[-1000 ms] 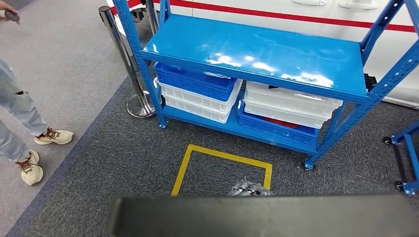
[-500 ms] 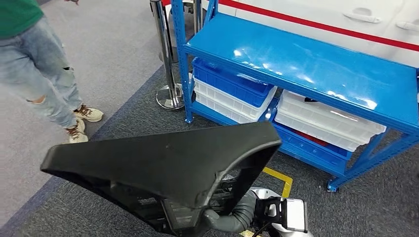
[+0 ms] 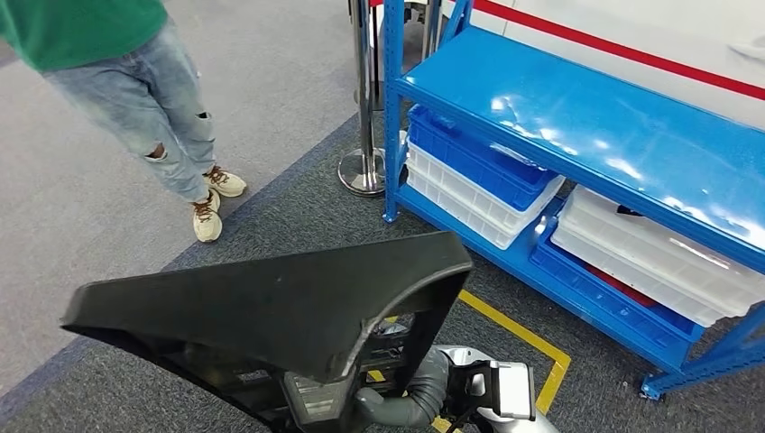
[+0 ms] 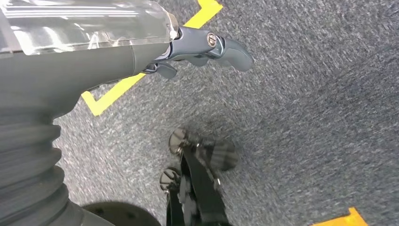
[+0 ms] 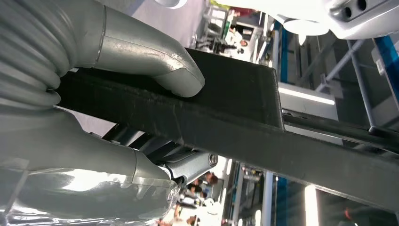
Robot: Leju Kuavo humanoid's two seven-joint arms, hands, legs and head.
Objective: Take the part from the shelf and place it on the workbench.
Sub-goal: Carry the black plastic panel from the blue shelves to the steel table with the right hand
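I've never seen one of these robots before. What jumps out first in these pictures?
A big black triangular part fills the foreground of the head view, gripped by the robot's right hand, whose thick grey thumb presses on its edge. Behind it stands a bright blue shelf with blue and white bins stacked on its lower level. A person in jeans stands on the grey floor to the left.

A person in ripped jeans (image 3: 149,99) and beige sneakers (image 3: 207,219) stands at the upper left, a chrome stanchion (image 3: 364,108) rises at top centre, and yellow floor tape (image 3: 528,336) marks grey carpet (image 3: 271,216) at lower right.
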